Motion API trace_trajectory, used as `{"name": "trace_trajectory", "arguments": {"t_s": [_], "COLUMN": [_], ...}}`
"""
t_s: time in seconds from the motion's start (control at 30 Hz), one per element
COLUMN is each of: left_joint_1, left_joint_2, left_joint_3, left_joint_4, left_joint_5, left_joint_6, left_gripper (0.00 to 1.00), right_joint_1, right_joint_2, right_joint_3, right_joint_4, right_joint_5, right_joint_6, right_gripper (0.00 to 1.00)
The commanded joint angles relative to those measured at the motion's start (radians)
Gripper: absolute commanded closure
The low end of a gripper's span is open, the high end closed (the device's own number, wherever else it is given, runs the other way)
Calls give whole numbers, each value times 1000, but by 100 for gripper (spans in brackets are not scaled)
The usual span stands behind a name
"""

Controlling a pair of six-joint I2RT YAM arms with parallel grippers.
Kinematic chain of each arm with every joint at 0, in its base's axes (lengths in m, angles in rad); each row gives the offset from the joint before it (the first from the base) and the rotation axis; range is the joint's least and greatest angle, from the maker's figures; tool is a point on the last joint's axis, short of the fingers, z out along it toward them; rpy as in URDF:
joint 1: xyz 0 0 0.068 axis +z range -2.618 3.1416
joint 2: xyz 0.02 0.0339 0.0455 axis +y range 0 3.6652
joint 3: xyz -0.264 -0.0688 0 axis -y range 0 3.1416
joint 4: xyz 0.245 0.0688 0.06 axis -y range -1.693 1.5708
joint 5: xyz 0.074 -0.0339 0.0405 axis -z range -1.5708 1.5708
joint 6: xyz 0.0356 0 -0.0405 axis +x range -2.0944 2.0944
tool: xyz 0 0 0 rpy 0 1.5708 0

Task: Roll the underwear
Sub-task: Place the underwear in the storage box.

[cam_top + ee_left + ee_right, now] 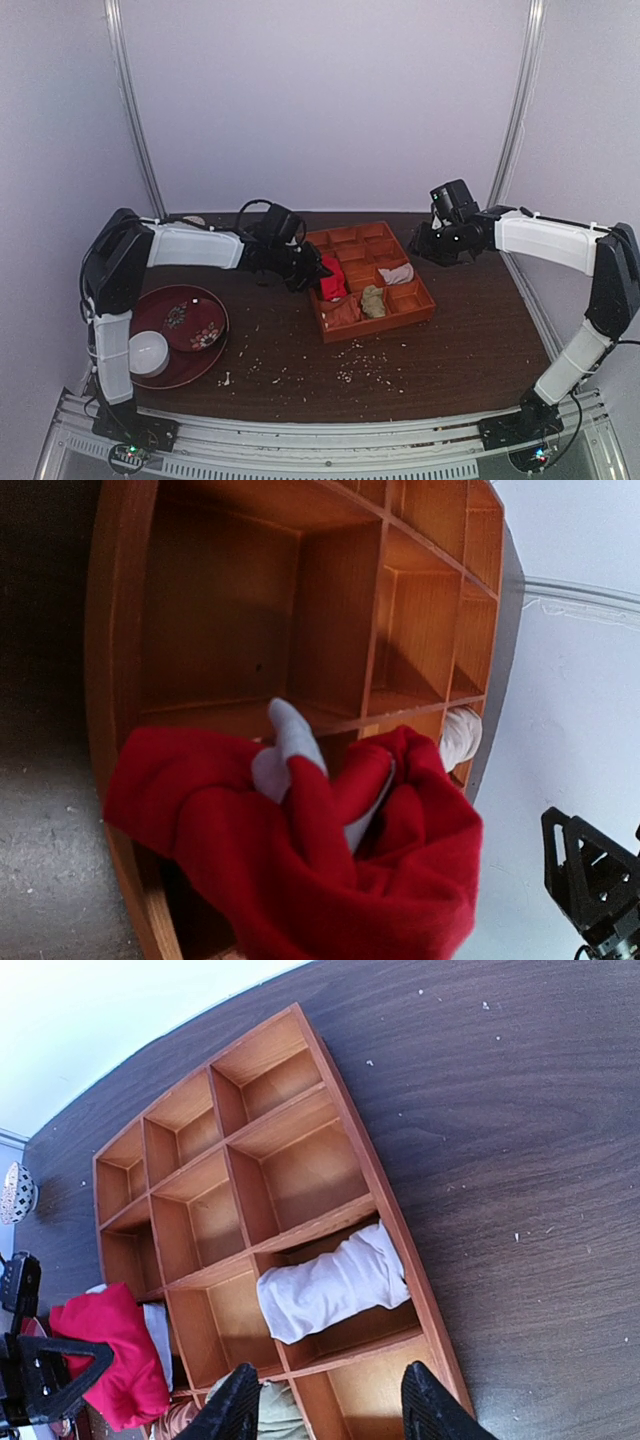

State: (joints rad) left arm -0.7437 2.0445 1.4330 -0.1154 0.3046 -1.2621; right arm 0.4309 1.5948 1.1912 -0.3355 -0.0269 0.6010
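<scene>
Underwear [420, 880], soft and floppy, hangs bunched in the nearly closed left end effector [320, 780]; better pinched by a flat hem. Right end effector [335, 1410] half-open, empty.

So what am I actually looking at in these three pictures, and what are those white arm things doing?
Two robot arms stand at the edge of a dark wooden table. One picture looks down from above; the other two come from cameras on each wrist. On the table sit an orange-brown wooden compartment box, with a white cloth roll in one compartment, and a round red plate. The left gripper is closed on the bright red fabric underwear at the box's edge. The right gripper hangs open near the box, holding nothing.
</scene>
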Motion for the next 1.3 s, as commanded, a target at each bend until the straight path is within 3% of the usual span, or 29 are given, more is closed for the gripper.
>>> {"name": "trace_trajectory", "arguments": {"t_s": [0.0,0.4,0.77,0.97,1.27], "left_joint_1": [-15,-29,-26,-25,-25], "left_joint_2": [33,30,75,75,95], "left_joint_3": [73,81,-52,-46,127], "left_joint_4": [68,226,338,146,-270], "left_joint_5": [-61,-26,-10,-36,-80], "left_joint_6": [-20,4,-26,-18,37], "left_gripper": [100,100,100,100,100], "right_joint_1": [-16,-27,-27,-26,-27], "right_joint_2": [-30,-31,-16,-18,-18], "right_joint_3": [-37,-61,-58,-62,-74], "right_joint_4": [26,33,31,31,44], "right_joint_5": [-32,-60,-74,-71,-78], "right_joint_6": [-18,-21,-19,-23,-19], "right_gripper": [52,53,53,53,53]}}
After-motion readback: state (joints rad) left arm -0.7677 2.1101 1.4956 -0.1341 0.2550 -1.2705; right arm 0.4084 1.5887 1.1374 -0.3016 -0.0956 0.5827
